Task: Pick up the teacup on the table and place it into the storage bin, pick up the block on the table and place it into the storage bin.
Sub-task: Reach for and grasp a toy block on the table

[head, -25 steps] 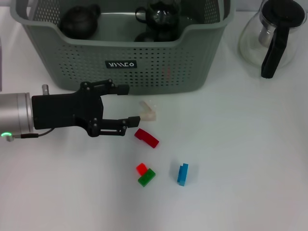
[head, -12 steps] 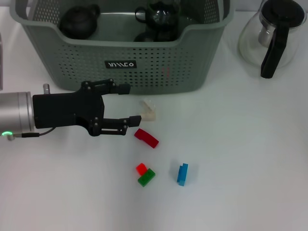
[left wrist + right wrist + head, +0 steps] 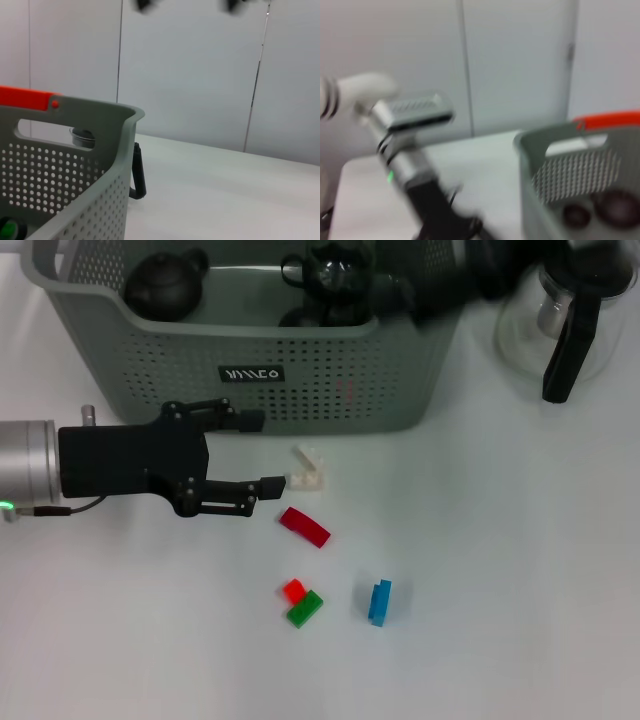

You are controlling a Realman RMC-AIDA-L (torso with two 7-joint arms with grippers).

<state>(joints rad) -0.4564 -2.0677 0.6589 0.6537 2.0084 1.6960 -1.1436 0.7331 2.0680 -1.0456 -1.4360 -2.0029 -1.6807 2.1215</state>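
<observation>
The grey-green storage bin (image 3: 250, 328) stands at the back of the table and also shows in the left wrist view (image 3: 95, 165) and right wrist view (image 3: 580, 165). Inside it lie a dark teacup (image 3: 335, 270) and a round dark teapot (image 3: 165, 282). A white block (image 3: 308, 467) lies on the table just in front of the bin. My left gripper (image 3: 263, 452) hovers open near it, the lower fingertip well above the table. A dark blurred shape (image 3: 480, 275), my right arm, hangs over the bin's right corner.
A red block (image 3: 304, 526), a red-and-green block (image 3: 302, 603) and a blue block (image 3: 379, 601) lie on the white table nearer to me. A glass coffee pot (image 3: 565, 310) with a black handle stands right of the bin.
My left gripper has barely moved, still open. A dark blur has come in over the bin's right corner.
</observation>
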